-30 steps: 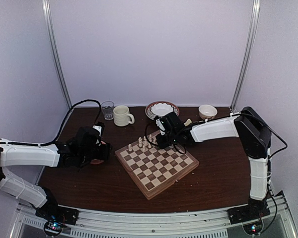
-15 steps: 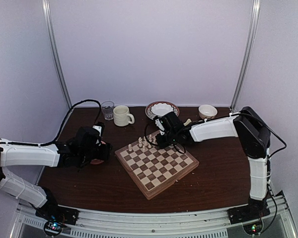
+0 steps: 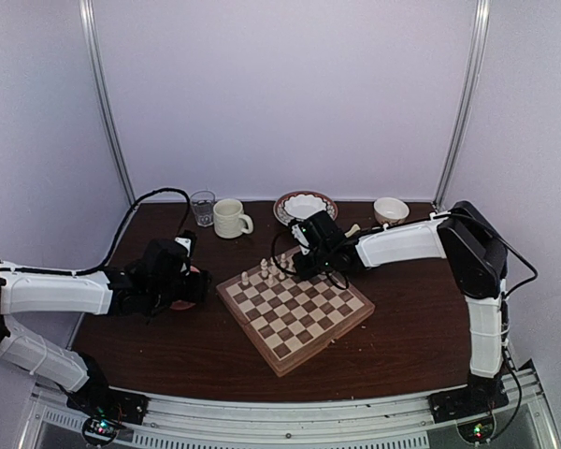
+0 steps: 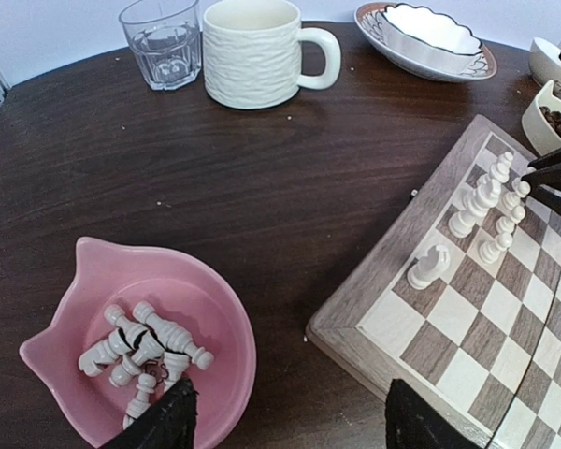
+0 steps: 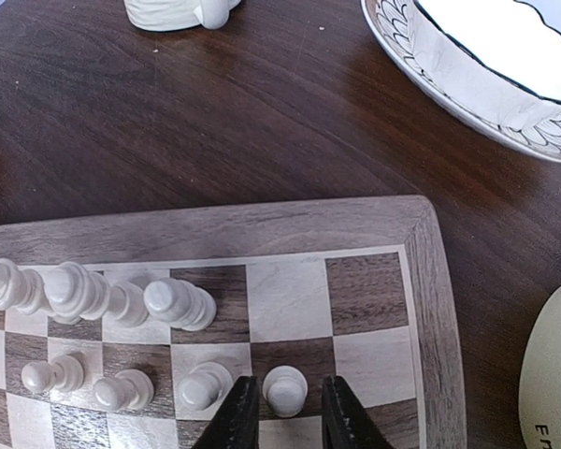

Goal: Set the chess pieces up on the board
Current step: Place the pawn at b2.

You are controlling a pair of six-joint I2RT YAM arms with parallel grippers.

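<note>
**Cream pawn upright between the parted right end effector fingers**

Wood board [image 3: 294, 318] lies flat on the dark bench [image 3: 402, 327], turned corner-on to the arm bases. The chess pieces [image 5: 122, 304] already on it stand in 2 short rows along its far edge.

1. Right end effector [image 5: 287, 398]: I see its fingers set on either side of the end pawn [image 5: 285, 385], with a thin gap showing on each side. It is released and grips nothing. The pawn stands upright on a dark square, near the board corner closest to the patterned bowl [image 5: 486, 84].
2. Left end effector [image 4: 290, 402]: its fingers are spread wide and empty, above the bench between the pink bowl [image 4: 215, 309] and the board's near corner.
3. The pink bowl holds a loose heap of cream pieces [image 4: 145, 351] lying on their sides.
4. A glass [image 4: 164, 42] and a white mug [image 4: 257, 51] stand side by side at the back of the bench.
</note>
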